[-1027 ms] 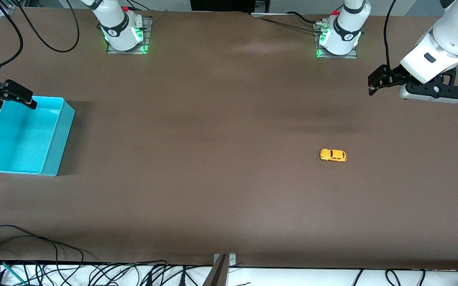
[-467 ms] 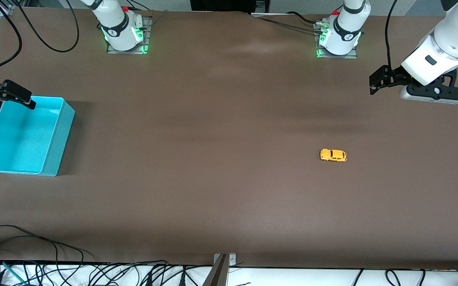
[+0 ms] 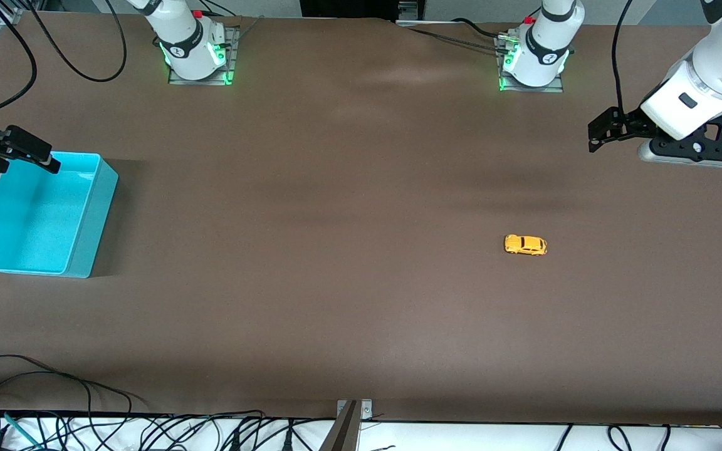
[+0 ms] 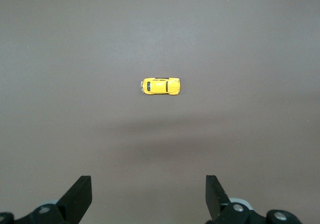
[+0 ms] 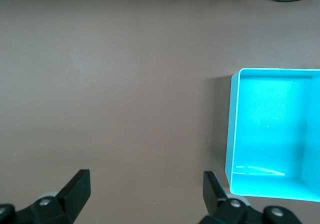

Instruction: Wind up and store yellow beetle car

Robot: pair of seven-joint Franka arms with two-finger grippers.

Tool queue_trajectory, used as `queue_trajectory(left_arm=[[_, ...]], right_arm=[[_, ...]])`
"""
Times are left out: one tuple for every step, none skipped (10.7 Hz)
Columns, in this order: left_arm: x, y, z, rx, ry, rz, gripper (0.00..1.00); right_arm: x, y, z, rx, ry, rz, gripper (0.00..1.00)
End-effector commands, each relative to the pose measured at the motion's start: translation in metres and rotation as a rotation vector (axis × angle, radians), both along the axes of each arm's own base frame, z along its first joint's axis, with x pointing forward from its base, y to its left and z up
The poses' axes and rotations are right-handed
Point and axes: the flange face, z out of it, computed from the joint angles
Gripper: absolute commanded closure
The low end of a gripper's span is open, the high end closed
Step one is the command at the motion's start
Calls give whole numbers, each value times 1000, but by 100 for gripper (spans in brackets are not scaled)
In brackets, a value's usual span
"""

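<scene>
The yellow beetle car [image 3: 525,245] stands alone on the brown table toward the left arm's end; it also shows in the left wrist view [image 4: 160,86]. My left gripper [image 3: 596,136] is up in the air over the table at the left arm's end, open and empty, its fingers [image 4: 80,196] wide apart. My right gripper [image 3: 38,156] hangs over the rim of the turquoise bin [image 3: 94,216] at the right arm's end, open and empty, with fingers [image 5: 77,186] wide apart. The bin [image 5: 235,134] holds nothing.
Loose cables [image 3: 54,388] lie along the table's edge nearest the front camera. A metal bracket [image 3: 348,426] sits at the middle of that edge. The two arm bases [image 3: 195,53] stand along the farthest edge.
My left gripper has drifted a little toward the left arm's end of the table. The right gripper shifted very slightly. The car has not moved.
</scene>
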Motion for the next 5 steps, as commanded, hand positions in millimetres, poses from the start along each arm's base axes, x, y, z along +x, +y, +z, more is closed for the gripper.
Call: queue_trajectory(left_arm=[[5,3,1,-7,13,-11,0],[5,4,1,-6,13,-11,0],[5,3,1,-7,12,-10,0],[5,3,1,-8,11,-11,0],[5,4,1,-6,11,-10,0]], right_arm=[[0,-4,3,15,-9,-12,0],[0,-6,2,14,-6,-8,0],[0,-11,1,14,-3,-17,0],[1,-11,0,14,-3,-17,0],[0,-12,1,12,-3,-15,0]])
